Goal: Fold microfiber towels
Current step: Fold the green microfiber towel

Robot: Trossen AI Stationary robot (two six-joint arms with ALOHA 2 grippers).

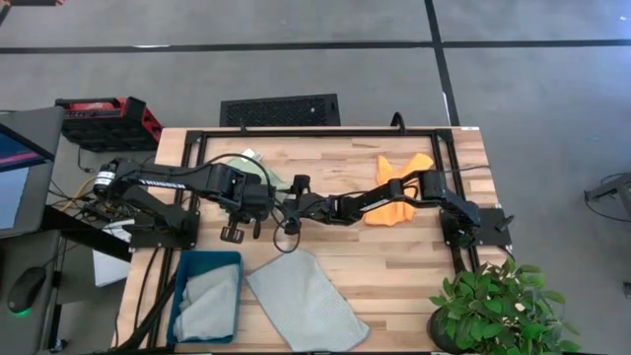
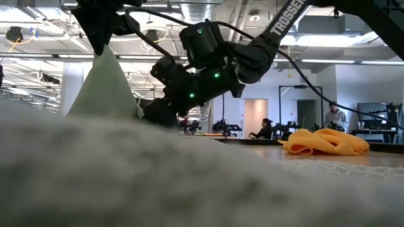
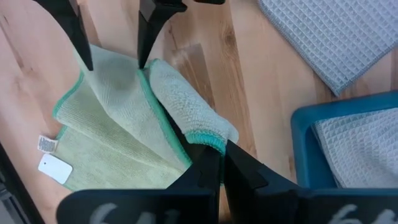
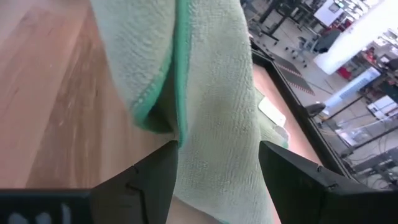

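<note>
1. Left gripper point(image 3: 214, 163): fingers clenched on a corner of the light green towel point(image 3: 118, 118). The pinched corner shows its teal hem just ahead of the fingertips. In the high view this gripper point(image 1: 258, 202) is near the table's middle, left of centre.
2. Right gripper point(image 4: 214, 155): the fingers stand apart with the green towel's fabric point(image 4: 211, 81) hanging between them; whether they press the cloth cannot be told. In the left wrist view, its two dark fingers point(image 3: 149, 31) reach down onto the towel's far edge. In the high view it point(image 1: 296, 187) meets the left gripper over the towel.
3. Light green towel: partly lifted, doubled over on itself, with its lower part lying on the wooden table point(image 1: 394, 266). A small white tag point(image 3: 55, 168) lies flat at one corner. In the low view the cloth point(image 2: 104, 85) rises to a peak.
4. Orange towel point(image 1: 399, 187): crumpled on the table's right side, beneath the right arm, well apart from the green one.
5. Grey-blue towel point(image 1: 306, 301): spread flat near the front edge.
6. Teal bin point(image 1: 182, 296): front left corner, just beside the flat towel, holding a second grey-blue towel point(image 1: 209, 304).
</note>
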